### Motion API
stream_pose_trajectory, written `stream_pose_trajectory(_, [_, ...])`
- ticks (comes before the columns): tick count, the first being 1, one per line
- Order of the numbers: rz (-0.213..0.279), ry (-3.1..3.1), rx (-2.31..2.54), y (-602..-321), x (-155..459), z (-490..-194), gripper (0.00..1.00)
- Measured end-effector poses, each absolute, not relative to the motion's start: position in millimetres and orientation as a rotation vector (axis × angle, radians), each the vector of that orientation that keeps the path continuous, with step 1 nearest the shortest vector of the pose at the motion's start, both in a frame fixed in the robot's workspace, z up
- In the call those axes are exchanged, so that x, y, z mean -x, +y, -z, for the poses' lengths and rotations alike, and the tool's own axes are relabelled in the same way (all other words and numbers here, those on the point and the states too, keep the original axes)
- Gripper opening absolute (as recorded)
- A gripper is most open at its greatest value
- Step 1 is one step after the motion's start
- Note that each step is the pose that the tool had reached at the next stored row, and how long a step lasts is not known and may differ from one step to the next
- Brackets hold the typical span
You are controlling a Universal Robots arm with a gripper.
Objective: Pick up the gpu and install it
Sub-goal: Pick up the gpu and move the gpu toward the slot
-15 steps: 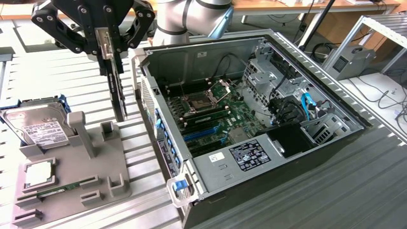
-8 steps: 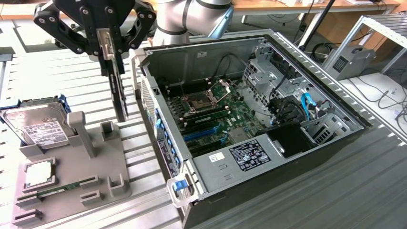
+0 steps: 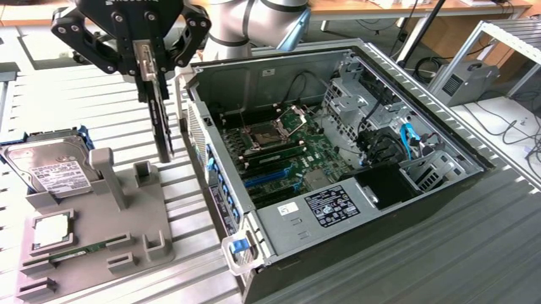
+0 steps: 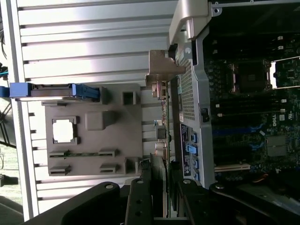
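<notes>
Pincer (image 3: 149, 68) clamped on gpu (image 3: 163, 126), aloft over slatted table (image 3: 76, 101); desk (image 3: 397, 7) behind.

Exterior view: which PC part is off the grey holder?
The thin dark expansion card, hanging on edge from the black hand beside the open computer case. The silver hard drive, square processor and green memory stick sit in the grey plastic holder.

Top of gpu (image 3: 162, 126) behind pincer (image 3: 148, 73)

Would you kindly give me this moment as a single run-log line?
end effector: shut on graphics card | card: upright, above slatted table | beside open computer case | not yet installed
</notes>
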State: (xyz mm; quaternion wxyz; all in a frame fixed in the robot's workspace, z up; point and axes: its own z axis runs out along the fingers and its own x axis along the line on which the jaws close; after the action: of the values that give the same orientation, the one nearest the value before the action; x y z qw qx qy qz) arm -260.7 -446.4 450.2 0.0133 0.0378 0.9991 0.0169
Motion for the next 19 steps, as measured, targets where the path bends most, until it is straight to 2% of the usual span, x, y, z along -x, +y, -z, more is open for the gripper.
stream_pose_trajectory(19, [-0.053, 3.112, -0.118, -446, 250, -448, 0.27])
